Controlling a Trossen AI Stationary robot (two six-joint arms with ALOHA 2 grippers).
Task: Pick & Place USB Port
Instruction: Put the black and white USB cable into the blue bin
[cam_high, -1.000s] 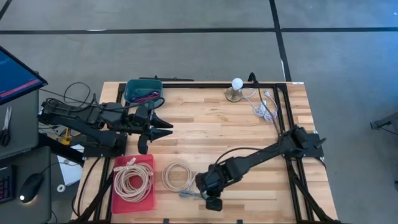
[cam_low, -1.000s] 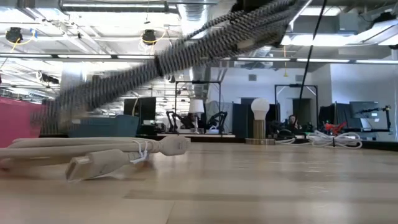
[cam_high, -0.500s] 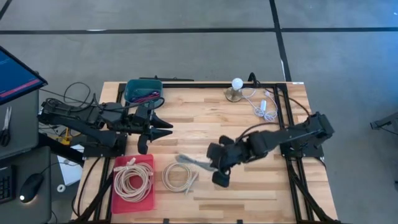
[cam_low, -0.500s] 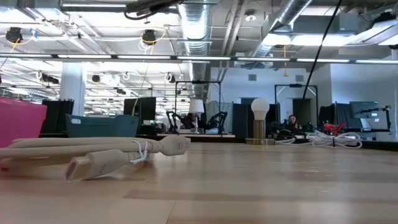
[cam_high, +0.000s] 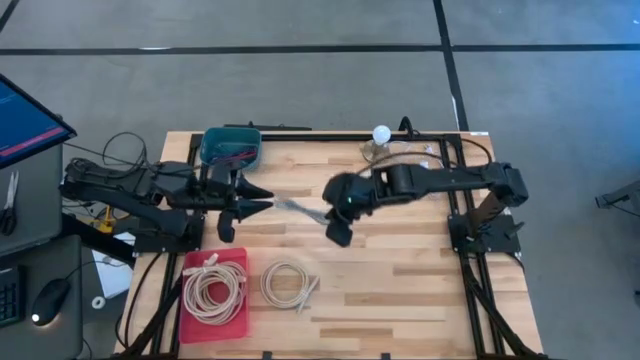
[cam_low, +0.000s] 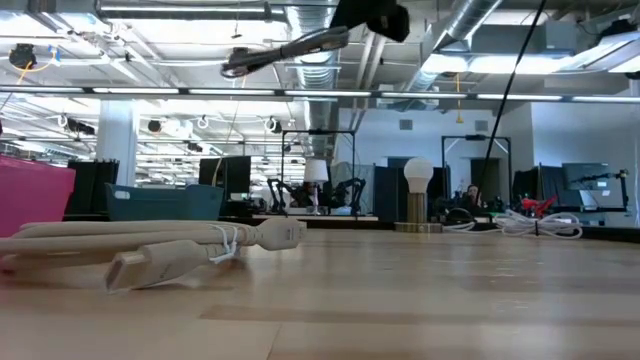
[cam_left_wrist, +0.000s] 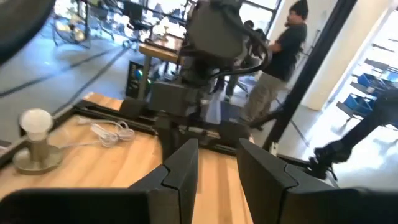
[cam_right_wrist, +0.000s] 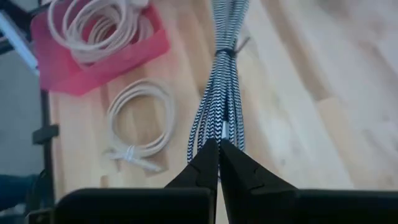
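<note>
Braided cable (cam_right_wrist: 225, 74) is held pinched in the right gripper (cam_right_wrist: 218, 163), carried aloft; release into the teal bin (cam_high: 230, 147) beyond seems required next.

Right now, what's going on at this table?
The right gripper is shut on a bundled black-and-white braided cable and holds it in the air above the middle of the wooden table. The left gripper waits near the teal bin. One beige cable coil lies on the table, another in the red tray.
</note>
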